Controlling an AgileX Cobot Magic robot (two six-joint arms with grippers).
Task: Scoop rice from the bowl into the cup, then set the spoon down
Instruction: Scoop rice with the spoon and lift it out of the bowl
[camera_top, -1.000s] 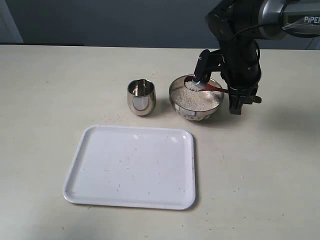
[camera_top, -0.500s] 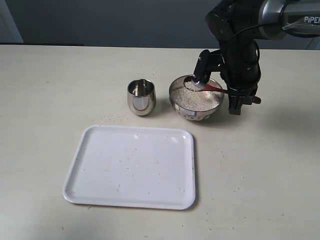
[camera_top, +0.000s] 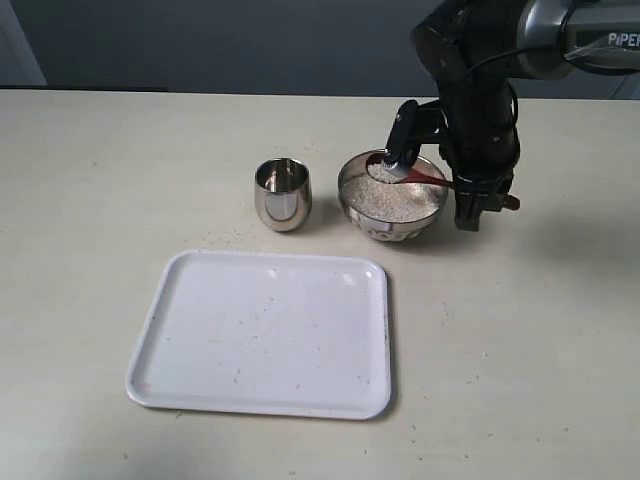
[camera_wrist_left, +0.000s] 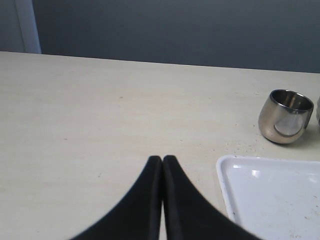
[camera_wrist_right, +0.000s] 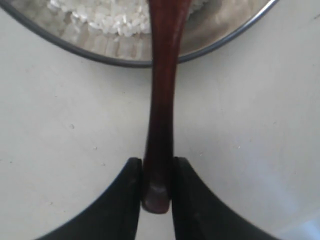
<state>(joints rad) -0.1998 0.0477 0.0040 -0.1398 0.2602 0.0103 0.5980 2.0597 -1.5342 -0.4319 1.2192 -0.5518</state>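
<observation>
Status: right pincer (camera_wrist_right: 156, 172) is clamped on the very butt end of the spoon (camera_wrist_right: 162, 75), one finger on each side of the handle, only a short bite. Left pincer (camera_wrist_left: 162, 167) has its fingers pressed together on nothing and sits high over the table (camera_wrist_left: 75, 125).

Spoon handle runs straight out ahead of the right pincer and crosses the near rim of the bowl (camera_wrist_right: 100, 50). The oval end sits over the rice (camera_top: 395, 205), toward the side of the bowl (camera_top: 392, 232) farthest from the pincer. It looks loaded with grains, but part of the arm blocks my view, so I can't confirm that.

Key geometry: the cup (camera_top: 283, 195) is past the bowl from the right pincer, roughly on the extension of the spoon's long axis and just beside the bowl, not touching. As I read it, the next move is a lift and then a push forward along that axis, with no big yaw needed. The right arm is the one placed for it. The left pincer has the cup (camera_wrist_left: 285, 116) ahead of it but well apart, and it holds nothing useful.

Risk: with a grip this far back, the head could sag or roll and spill grains between bowl and cup. Tray (camera_top: 260, 330) is nearer the camera than both vessels, off the transfer line.
</observation>
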